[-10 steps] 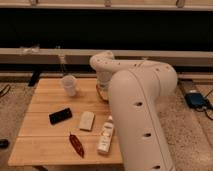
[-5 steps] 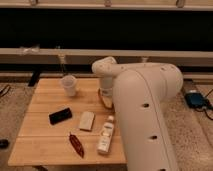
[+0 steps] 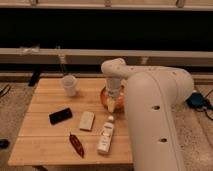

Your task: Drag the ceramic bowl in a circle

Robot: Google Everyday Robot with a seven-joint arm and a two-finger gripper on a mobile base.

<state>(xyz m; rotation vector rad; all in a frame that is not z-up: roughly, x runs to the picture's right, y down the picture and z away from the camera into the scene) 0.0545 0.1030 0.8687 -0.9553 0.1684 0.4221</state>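
The orange-red ceramic bowl (image 3: 105, 95) sits near the right edge of the wooden table (image 3: 45, 110). It is partly hidden behind my white arm (image 3: 150, 115); it shows on both sides of the gripper. My gripper (image 3: 112, 104) reaches down into or onto the bowl, its pale tips at the bowl's front. The whitish translucent cup (image 3: 69, 85) stands upright to the left of the bowl, apart from it.
On the table lie a black phone-like object (image 3: 60, 115), a pale flat packet (image 3: 86, 120), a white bottle on its side (image 3: 105, 136) and a dark red object (image 3: 76, 144). A dark wall and rail run behind. A blue object (image 3: 196, 100) lies on the floor at right.
My arm has swung forward and right, uncovering more of the bowl. The gripper has shifted slightly toward the table's front. The other objects have not moved.
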